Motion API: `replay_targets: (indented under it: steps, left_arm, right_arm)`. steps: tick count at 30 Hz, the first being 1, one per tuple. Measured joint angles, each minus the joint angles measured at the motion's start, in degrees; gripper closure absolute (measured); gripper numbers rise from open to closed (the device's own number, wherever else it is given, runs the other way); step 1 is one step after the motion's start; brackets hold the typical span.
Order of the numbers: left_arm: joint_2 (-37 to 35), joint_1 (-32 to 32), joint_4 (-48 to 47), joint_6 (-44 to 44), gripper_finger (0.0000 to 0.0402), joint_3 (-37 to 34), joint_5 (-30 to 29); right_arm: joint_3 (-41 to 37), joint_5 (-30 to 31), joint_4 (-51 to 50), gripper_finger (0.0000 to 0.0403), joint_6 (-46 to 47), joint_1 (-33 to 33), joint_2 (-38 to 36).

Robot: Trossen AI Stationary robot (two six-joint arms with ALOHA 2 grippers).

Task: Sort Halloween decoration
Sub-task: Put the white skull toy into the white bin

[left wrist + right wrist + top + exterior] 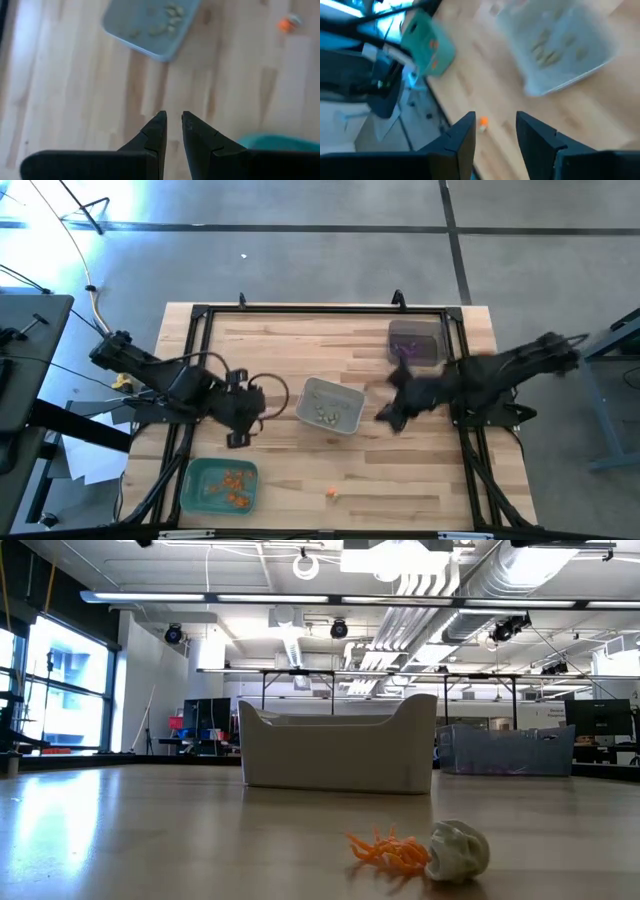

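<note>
One orange trinket lies on bare table ahead of my right pincer, fingers apart, empty. Grey tray of pale trinkets just beside; left pincer moves, slightly parted.

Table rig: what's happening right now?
Sorting Halloween trinkets into trays. Orange pieces lie in the green tray, pale ones in the grey tray; a dark tray sits at the far side. One orange trinket and a pale trinket remain on the table. The right gripper, open and empty, is right of the grey tray. The left gripper, empty, is moving, left of it.
</note>
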Motion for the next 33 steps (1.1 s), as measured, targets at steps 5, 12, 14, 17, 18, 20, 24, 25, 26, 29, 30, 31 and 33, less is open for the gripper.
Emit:
replay_targets:
  steps: [5,12,14,17,18,20,24,25,26,29,30,31,33]
  left_arm:
    - [0.25,-6.17,-0.77,-1.86,0.0353,0.00,1.66]
    - [2.93,-14.51,2.66,-3.01,0.0353,0.00,3.38]
    - [3.60,-16.41,3.67,-4.19,0.0353,0.00,3.58]
    - [4.56,-18.64,5.22,-5.60,0.0353,0.00,3.59]
    - [4.84,-19.15,5.91,-5.75,0.0353,0.00,3.58]
    - [5.35,-20.15,7.39,-5.84,0.0353,0.00,3.58]
    - [6.37,-21.60,9.02,-7.59,0.0353,0.00,3.66]
    - [6.59,-21.77,9.17,-8.28,0.0353,0.00,4.01]
    - [6.73,-21.92,9.69,-9.04,0.0353,0.00,4.60]
    - [6.80,-21.93,11.54,-11.02,0.0353,0.00,5.26]
    - [6.80,-21.93,12.39,-11.41,0.0353,0.00,5.26]
    - [6.80,-21.93,13.08,-11.83,0.0353,0.00,5.27]
    - [6.80,-21.91,14.79,-12.19,0.0353,0.00,5.51]
  right_arm:
    - [0.23,0.87,6.15,0.0270,8.88,10.13,10.75]
    - [0.21,-4.18,9.11,0.0270,16.64,14.58,24.18]
    - [0.21,-6.17,14.10,0.0270,16.55,14.96,27.25]
    - [0.21,-7.03,22.15,0.0270,14.74,15.39,30.99]
    - [0.21,-7.18,24.25,0.0270,14.27,15.39,32.00]
    - [0.21,-7.63,27.05,0.0270,13.12,15.41,33.63]
    - [0.21,-9.40,27.34,0.0269,10.80,15.37,36.63]
    - [0.21,-9.84,27.39,0.0269,10.43,15.37,37.38]
    - [0.21,-10.67,27.53,0.0269,10.07,15.35,38.06]
    - [0.21,-12.03,27.88,0.0269,6.90,15.37,40.17]
    - [0.19,-12.02,27.79,0.0269,5.22,15.37,40.71]
    - [0.18,-12.03,27.83,0.0269,2.92,15.37,41.11]
    - [0.17,-11.73,27.85,0.0269,-3.61,15.38,41.67]
